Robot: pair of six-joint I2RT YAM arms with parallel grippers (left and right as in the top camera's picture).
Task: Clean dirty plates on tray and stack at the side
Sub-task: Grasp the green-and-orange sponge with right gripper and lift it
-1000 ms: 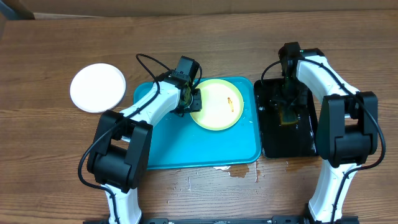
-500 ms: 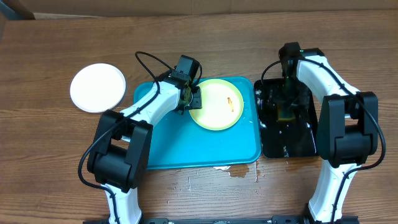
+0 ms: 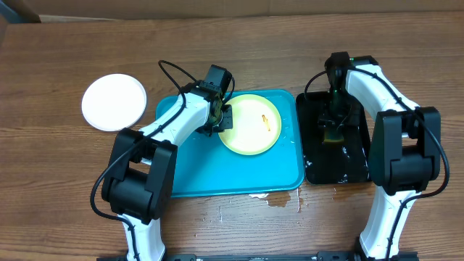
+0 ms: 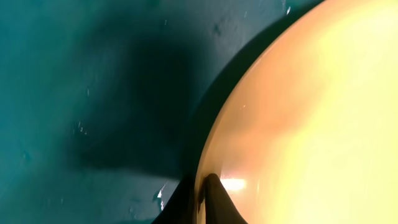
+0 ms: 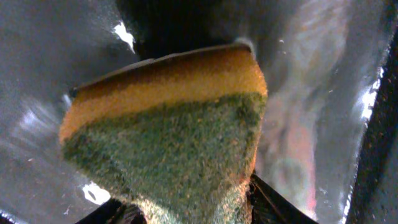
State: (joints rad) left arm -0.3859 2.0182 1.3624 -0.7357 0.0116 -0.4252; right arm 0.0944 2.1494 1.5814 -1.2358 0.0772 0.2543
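Note:
A pale yellow-green plate [image 3: 250,123] with a small orange smear lies at the back right of the turquoise tray [image 3: 217,170]. My left gripper [image 3: 223,118] is shut on the plate's left rim. In the left wrist view the dark fingertips [image 4: 211,196] pinch the rim of the plate [image 4: 311,124] above the tray floor [image 4: 74,74]. A white plate [image 3: 114,102] rests on the table to the left of the tray. My right gripper [image 3: 333,129] is part open around a yellow and green sponge [image 5: 168,124] over the black tray [image 3: 348,163].
The wet black tray sits right against the turquoise tray's right side. A small puddle [image 3: 279,199] lies on the wooden table by the turquoise tray's front edge. Both arms' bases stand at the near edge.
The left jaws have closed onto the plate's rim. The right gripper with the sponge has shifted only slightly over the black tray.

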